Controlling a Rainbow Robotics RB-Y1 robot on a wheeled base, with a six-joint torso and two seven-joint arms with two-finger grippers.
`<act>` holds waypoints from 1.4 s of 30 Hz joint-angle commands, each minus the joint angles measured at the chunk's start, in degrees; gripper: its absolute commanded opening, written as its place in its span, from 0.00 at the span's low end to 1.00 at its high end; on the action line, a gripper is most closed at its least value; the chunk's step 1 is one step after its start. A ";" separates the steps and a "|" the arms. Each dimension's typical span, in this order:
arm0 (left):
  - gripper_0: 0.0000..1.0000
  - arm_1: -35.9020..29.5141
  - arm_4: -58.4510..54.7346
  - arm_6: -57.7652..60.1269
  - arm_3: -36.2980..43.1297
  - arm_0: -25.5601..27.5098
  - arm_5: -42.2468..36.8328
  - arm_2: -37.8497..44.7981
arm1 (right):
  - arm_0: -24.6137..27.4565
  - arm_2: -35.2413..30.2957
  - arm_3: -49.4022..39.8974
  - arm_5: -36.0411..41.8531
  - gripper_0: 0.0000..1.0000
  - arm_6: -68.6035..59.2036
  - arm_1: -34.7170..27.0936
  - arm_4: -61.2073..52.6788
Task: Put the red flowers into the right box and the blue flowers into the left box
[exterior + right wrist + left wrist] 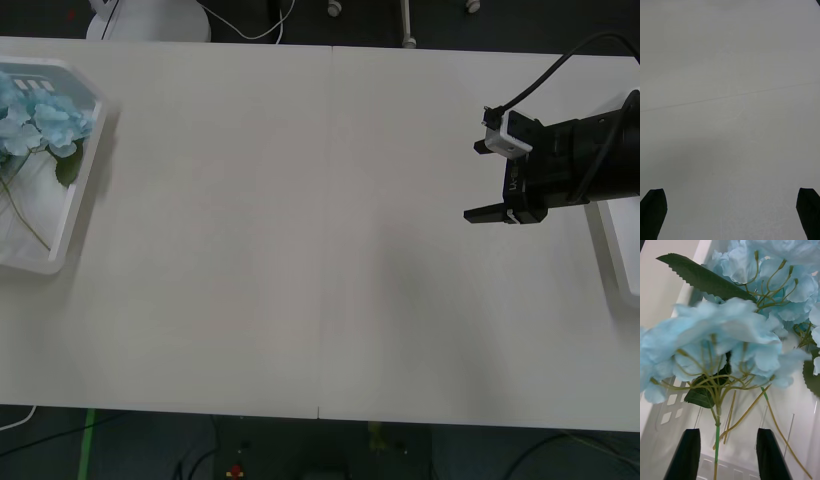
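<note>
The blue flowers [35,125] lie in the left box [85,190] at the table's far left, heads toward the back and stems toward me. My left gripper [728,433] hovers open over them inside the left box [670,408]. One thin green stem of the blue flowers [730,333] runs loose between its black fingers, untouched by either. My right gripper [485,182] is open with nothing in it, above bare table just left of the right box [615,255]. In the right wrist view the right gripper [730,190] has only tabletop beneath it. The red flowers are out of view.
A seam [325,230] runs down the middle of the white table. A black cable [560,65] loops from the right arm. A white chair base [150,20] and table legs stand on the floor beyond the far edge.
</note>
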State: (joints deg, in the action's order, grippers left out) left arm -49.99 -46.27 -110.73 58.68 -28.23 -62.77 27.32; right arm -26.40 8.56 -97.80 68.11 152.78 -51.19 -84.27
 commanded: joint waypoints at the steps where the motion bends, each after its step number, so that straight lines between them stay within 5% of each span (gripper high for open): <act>1: 0.90 -3.00 -4.18 -0.63 1.08 -0.08 -0.16 -1.22 | -2.25 -1.18 -0.55 0.18 1.00 1.38 0.92 -0.46; 6: 1.00 -3.09 -18.51 -6.43 1.52 0.19 -4.46 -1.75 | -2.25 -1.18 -0.55 0.18 1.00 1.38 0.92 -0.46; 18: 1.00 -4.94 -47.42 -22.87 10.93 4.93 -4.90 -15.46 | -2.25 -1.18 -0.55 0.18 1.00 1.38 0.92 -0.46; 28: 1.00 -9.95 -63.51 -28.93 26.57 7.75 6.44 -32.16 | -2.25 -1.18 -0.55 0.18 1.00 1.38 0.92 -0.46; 35: 1.00 -9.51 -65.79 -29.72 32.46 2.56 16.54 -45.52 | -2.25 -1.18 -0.55 0.18 1.00 1.38 0.92 -0.46; 42: 1.00 -1.69 -61.14 -30.25 32.63 -3.42 19.53 -51.58 | -2.25 -1.18 -0.55 0.18 1.00 1.38 0.92 -0.46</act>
State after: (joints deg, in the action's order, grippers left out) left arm -55.46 -110.03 -135.19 90.07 -27.82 -44.15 -25.06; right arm -26.45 8.56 -97.72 68.12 152.78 -51.19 -84.27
